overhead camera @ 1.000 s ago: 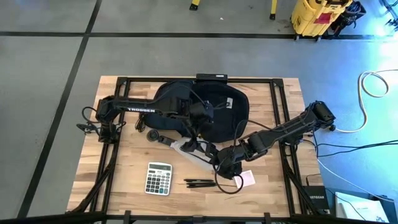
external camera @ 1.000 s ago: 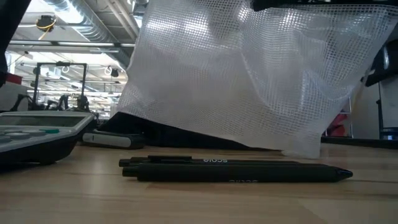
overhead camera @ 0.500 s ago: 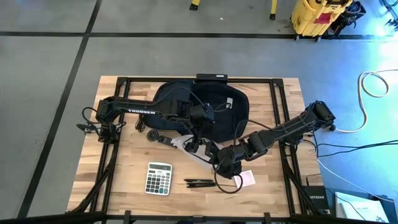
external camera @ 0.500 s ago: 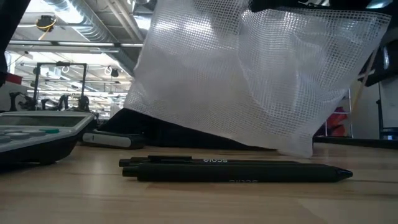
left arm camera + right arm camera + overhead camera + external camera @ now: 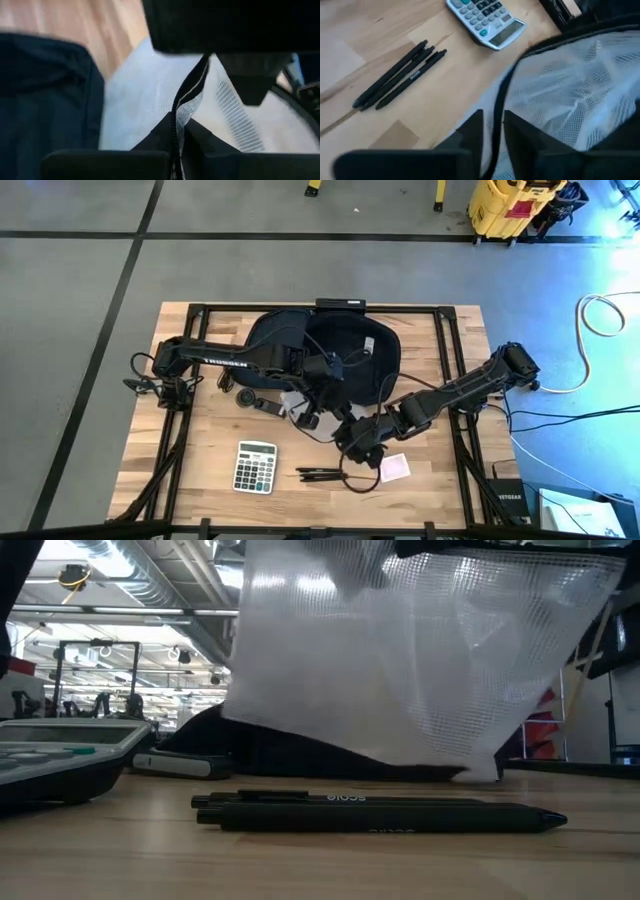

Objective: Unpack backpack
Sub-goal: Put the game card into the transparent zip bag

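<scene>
- Your right gripper (image 5: 492,131) sits nearest the table's front edge, just in front of the backpack; its fingers (image 5: 470,131) stand a narrow gap apart with the dark zipper edge of the white mesh pouch (image 5: 570,95) running between them; you cannot tell whether they actually pinch it.
- Just past those fingers on the bare wood lie three black pens (image 5: 400,75) side by side, close together; beyond them the calculator (image 5: 485,20), well apart from the pens.
- A pink slip (image 5: 395,467) lies beside the right gripper (image 5: 352,442), toward the front edge.
- Your left gripper (image 5: 179,135) is over the pouch's other end; fingers pressed together on the pouch's zipper seam (image 5: 187,97); mesh spreads to either side of the fingertips.
- In the low view the mesh pouch (image 5: 400,660) hangs off the table, behind the pens (image 5: 370,812).
- The backpack (image 5: 340,355) lies flat at the table's back middle, behind both grippers; its dark fabric (image 5: 45,95) sits just beside the left fingers.
- A small dark item (image 5: 262,402) rests near the backpack's front edge, on the left arm's side.
</scene>
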`<move>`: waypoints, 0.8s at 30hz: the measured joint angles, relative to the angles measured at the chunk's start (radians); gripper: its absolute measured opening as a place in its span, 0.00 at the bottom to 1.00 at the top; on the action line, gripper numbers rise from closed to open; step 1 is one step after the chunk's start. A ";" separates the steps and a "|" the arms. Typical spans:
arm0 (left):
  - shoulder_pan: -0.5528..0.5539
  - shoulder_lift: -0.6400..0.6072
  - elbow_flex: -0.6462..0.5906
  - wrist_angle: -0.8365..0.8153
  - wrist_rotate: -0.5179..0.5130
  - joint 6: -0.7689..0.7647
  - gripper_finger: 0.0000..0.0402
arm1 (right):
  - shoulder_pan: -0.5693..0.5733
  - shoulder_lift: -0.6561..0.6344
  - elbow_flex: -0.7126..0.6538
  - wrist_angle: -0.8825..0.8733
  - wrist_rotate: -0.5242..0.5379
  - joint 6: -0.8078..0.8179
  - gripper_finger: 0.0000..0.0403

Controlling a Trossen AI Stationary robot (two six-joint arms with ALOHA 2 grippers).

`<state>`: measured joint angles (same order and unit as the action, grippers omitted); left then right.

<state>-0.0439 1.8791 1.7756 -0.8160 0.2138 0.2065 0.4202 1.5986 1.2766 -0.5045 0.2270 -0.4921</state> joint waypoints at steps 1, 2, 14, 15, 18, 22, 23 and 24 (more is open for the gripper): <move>0.002 -0.002 0.000 -0.011 0.000 -0.047 0.00 | 0.004 0.000 0.000 0.002 0.001 0.022 0.20; 0.005 -0.003 0.000 -0.025 -0.001 -0.086 0.00 | 0.009 -0.001 0.000 0.003 0.007 0.045 0.24; -0.063 -0.011 -0.001 -0.014 -0.353 -0.309 0.00 | 0.139 -0.055 0.001 0.005 0.255 0.240 0.71; -0.070 -0.011 -0.001 0.000 -0.382 -0.330 0.00 | 0.158 -0.064 0.001 0.002 0.287 0.252 0.72; -0.083 -0.011 -0.001 0.037 -0.417 -0.374 0.00 | 0.217 -0.092 0.001 -0.003 0.384 0.296 0.72; -0.088 -0.011 -0.001 0.031 -0.478 -0.439 0.00 | 0.272 -0.123 0.001 -0.037 0.472 0.460 0.72; -0.095 -0.009 -0.004 0.040 -0.501 -0.457 0.00 | 0.282 -0.127 0.002 -0.055 0.483 0.513 0.72; -0.105 -0.009 -0.012 0.060 -0.521 -0.466 0.00 | 0.290 -0.127 0.002 -0.074 0.485 0.562 0.72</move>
<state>-0.1488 1.8702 1.7636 -0.7559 -0.3072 -0.2598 0.7104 1.4715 1.2785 -0.5782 0.7117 0.0702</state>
